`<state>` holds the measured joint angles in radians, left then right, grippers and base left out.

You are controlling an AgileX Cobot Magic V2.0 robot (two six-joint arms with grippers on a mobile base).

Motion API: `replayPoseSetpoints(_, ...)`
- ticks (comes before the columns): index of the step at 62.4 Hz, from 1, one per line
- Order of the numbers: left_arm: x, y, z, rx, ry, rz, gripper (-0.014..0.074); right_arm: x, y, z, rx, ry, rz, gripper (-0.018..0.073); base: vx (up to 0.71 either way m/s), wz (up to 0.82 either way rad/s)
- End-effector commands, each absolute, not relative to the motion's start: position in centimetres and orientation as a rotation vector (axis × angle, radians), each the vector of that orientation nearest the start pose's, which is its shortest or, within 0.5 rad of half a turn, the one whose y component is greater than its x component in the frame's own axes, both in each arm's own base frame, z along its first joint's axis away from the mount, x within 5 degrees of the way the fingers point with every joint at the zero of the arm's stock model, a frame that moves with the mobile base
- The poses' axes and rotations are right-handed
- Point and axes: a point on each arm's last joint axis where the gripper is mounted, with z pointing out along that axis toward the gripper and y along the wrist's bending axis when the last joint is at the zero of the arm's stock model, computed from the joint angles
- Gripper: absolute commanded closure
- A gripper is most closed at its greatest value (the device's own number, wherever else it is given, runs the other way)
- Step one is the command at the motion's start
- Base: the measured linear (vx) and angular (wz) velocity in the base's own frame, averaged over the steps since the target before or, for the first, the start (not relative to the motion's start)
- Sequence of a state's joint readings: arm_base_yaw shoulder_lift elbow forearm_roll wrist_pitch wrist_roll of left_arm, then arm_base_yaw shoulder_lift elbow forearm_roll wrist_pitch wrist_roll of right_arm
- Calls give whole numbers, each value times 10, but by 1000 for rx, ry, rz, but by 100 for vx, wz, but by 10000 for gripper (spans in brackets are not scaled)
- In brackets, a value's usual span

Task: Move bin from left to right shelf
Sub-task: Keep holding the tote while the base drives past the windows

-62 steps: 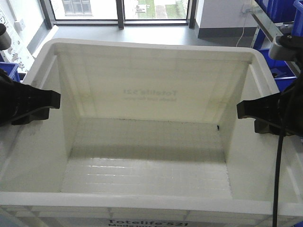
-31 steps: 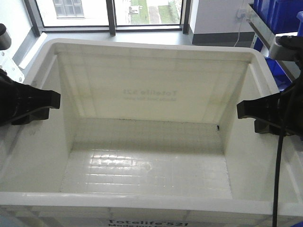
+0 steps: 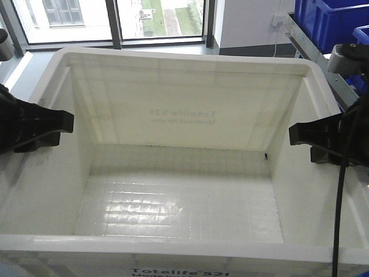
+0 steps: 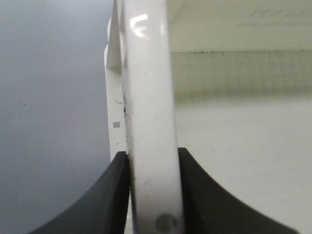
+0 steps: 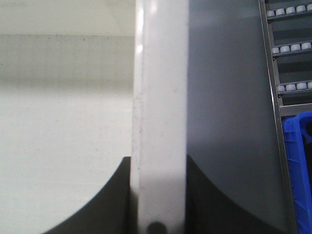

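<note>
The white bin [image 3: 184, 60] fills the front view, empty, with mirrored "Totelife 521" print on its far wall. My left gripper [image 3: 64, 124] is shut on the bin's left rim [image 4: 146, 87], one black finger on each side of it. My right gripper [image 3: 297, 134] is shut on the right rim [image 5: 161, 87] in the same way. The left wrist view shows the left gripper [image 4: 153, 163] pinching the thick rim, and the right wrist view shows the right gripper [image 5: 158, 165] doing the same. Roller tracks of the right shelf [image 5: 288, 48] show beyond the bin's right side.
A dark blue crate [image 3: 328, 20] sits on a slanted metal rack at the upper right, and another blue crate [image 5: 298, 170] lies below the roller tracks. Large windows [image 3: 155, 17] run along the back wall. Grey floor [image 4: 53, 97] lies under the bin's left side.
The background has slid to the left: the window posts moved left and the blue crate and rack at the right came further into view. The bin and both grippers keep the same place in the frame.
</note>
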<state>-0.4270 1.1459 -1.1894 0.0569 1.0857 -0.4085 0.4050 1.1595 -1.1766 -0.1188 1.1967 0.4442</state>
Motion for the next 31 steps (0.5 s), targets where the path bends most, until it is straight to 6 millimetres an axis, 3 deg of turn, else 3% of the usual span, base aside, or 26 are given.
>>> replayPoseSetpoints(1, 195, -75, 400, 82, 2399, -185, 576, 200, 54, 385, 45, 2511, -72, 561, 28, -9)
replayPoseSetpoints(31, 195, -75, 400, 82, 2399, -185, 576, 200, 54, 385, 45, 2511, -72, 561, 30, -1)
